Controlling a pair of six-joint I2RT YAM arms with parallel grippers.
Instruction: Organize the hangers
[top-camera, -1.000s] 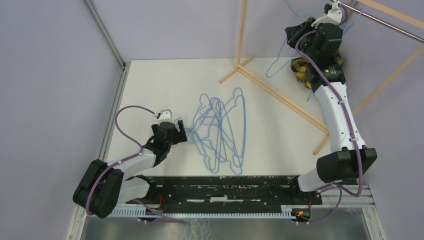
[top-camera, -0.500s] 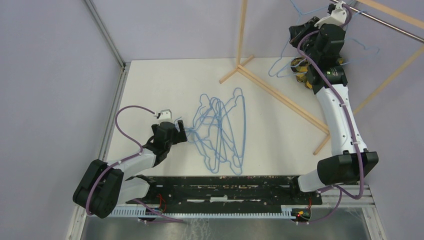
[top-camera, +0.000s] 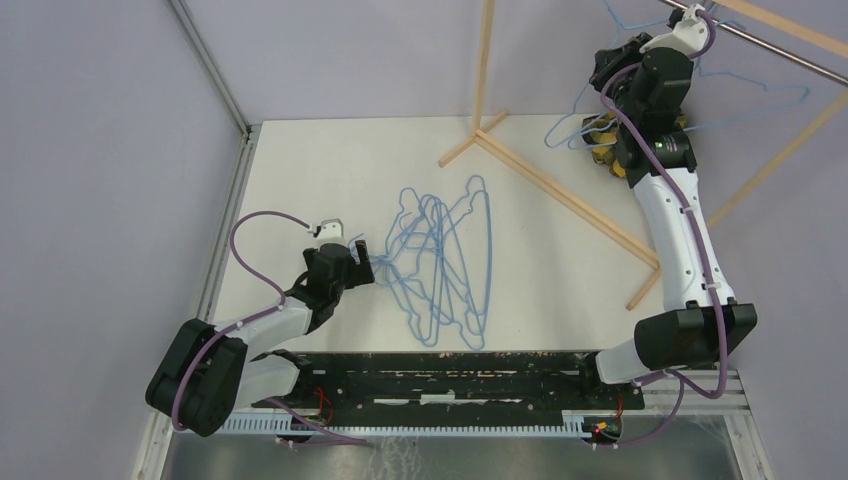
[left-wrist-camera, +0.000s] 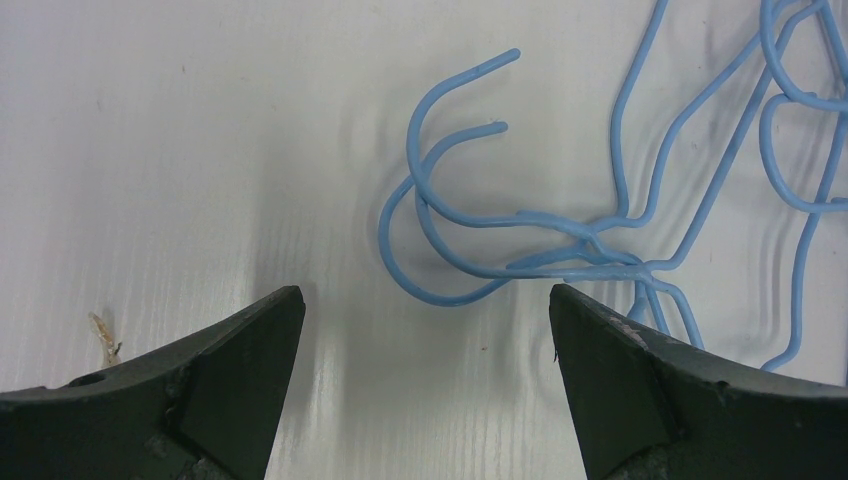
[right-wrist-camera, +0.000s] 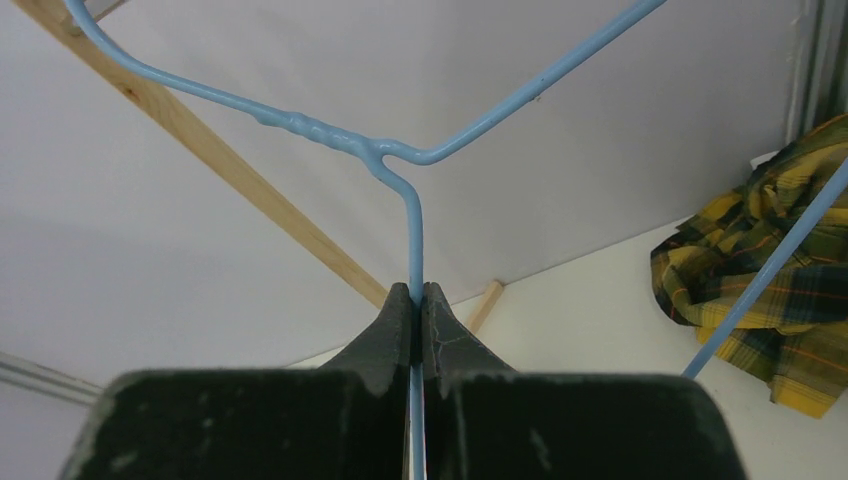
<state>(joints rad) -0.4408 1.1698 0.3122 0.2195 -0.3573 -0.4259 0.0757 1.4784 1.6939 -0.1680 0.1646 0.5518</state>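
The white surface (top-camera: 330, 170) lies open left of the hanger pile (top-camera: 440, 265) at its middle; the left end effector (left-wrist-camera: 425, 300) is spread just short of the hooks. Up beside the wooden rack (top-camera: 560, 195), the right end effector (right-wrist-camera: 415, 298) pinches one hanger (right-wrist-camera: 414, 230), cut off by the frame. A plaid cloth (right-wrist-camera: 770, 270) is partly hidden. Lilac walls (top-camera: 100, 150).

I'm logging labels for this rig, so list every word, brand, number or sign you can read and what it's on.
None: no readable text in any view. The hangers, held hanger, wooden rack, plaid cloth, table, left gripper and right gripper carry no legible marks.
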